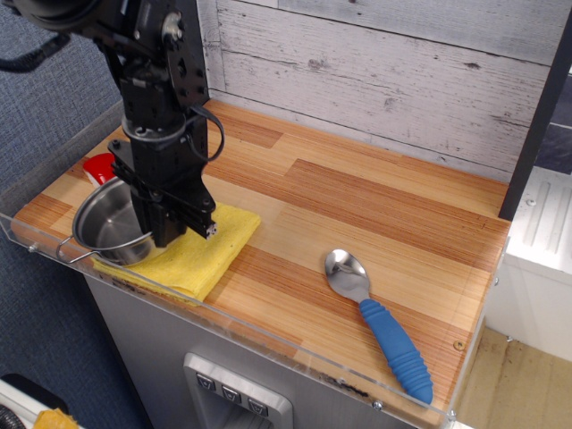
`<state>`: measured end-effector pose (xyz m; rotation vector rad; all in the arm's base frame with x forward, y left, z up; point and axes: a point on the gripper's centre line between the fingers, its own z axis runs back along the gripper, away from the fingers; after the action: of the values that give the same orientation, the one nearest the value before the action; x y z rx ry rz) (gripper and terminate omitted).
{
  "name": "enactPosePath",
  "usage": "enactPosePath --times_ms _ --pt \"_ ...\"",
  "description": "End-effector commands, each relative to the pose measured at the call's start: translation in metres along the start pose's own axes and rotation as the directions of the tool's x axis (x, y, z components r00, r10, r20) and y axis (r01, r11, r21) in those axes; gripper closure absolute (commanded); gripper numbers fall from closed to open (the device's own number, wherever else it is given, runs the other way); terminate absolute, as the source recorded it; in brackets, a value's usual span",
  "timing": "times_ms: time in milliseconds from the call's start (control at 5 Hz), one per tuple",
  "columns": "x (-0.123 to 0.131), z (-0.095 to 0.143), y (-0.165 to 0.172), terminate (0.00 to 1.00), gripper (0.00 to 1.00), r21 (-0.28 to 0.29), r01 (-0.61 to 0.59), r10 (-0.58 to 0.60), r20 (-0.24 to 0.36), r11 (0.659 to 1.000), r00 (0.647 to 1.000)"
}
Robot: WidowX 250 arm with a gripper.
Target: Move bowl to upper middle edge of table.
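Observation:
The shiny steel bowl (105, 222) is at the table's front left corner, tilted with its opening facing up and left, one wire handle hanging over the front rim. My black gripper (164, 234) reaches down from above and is shut on the bowl's right rim, holding it over the left end of a yellow cloth. The fingertips are partly hidden behind the bowl wall. The striped wooden table (357, 197) stretches right and back to the plank wall.
A yellow cloth (204, 250) lies under the gripper. A red object (98, 167) sits behind the bowl. A blue-handled metal spoon (377, 311) lies at the front right. A clear acrylic rim (268, 332) runs along the front edge. A whitewashed plank wall (375, 71) bounds the back.

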<state>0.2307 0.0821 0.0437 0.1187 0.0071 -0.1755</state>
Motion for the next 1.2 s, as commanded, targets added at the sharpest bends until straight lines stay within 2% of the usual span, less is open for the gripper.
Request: enactPosePath --times_ms 0,200,400,800,1000 --pt "0.007 0.030 -0.002 0.00 1.00 0.032 0.035 -0.037 0.050 0.999 0.998" --pt "0.016 0.048 -0.007 0.00 1.00 0.094 0.055 -0.058 0.025 0.994 0.998" --pt "0.026 0.064 -0.016 0.00 1.00 0.143 0.078 -0.083 0.029 0.987 0.996" --pt "0.038 0.077 -0.028 0.00 1.00 0.183 0.124 -0.138 0.068 0.975 0.988" --pt "0.054 0.081 -0.044 0.00 1.00 0.185 0.175 -0.196 0.105 0.967 0.975"
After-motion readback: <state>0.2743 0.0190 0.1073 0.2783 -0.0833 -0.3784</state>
